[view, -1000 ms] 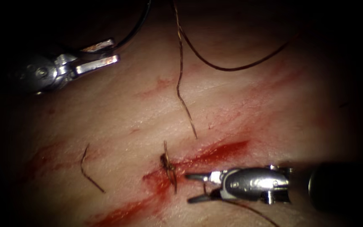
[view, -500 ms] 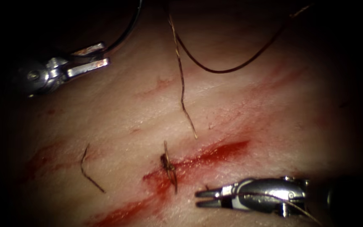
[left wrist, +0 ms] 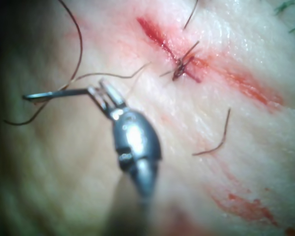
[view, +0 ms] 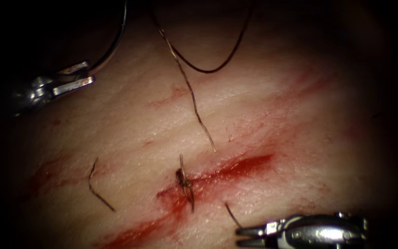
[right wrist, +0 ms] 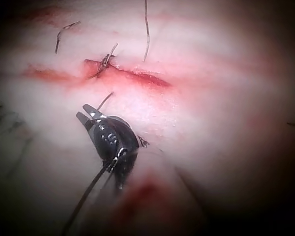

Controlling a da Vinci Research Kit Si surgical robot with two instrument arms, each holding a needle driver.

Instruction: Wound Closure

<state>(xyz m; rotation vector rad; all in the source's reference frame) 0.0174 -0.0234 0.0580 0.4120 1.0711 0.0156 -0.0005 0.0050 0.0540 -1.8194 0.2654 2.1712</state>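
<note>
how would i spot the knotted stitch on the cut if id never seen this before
Find the red cut running slantwise across the pale tissue. Near its middle a small dark knotted stitch crosses it, with short thread ends sticking out above and below. Unlike the loose cut end of thread lying to the left on bare tissue, it sits right on the cut.

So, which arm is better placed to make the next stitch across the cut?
Probably left: its pincer holds the needle near one end, out of the tissue, up left of the cut. The right pincer, nearly closed and holding thread, sits below the cut.
</note>
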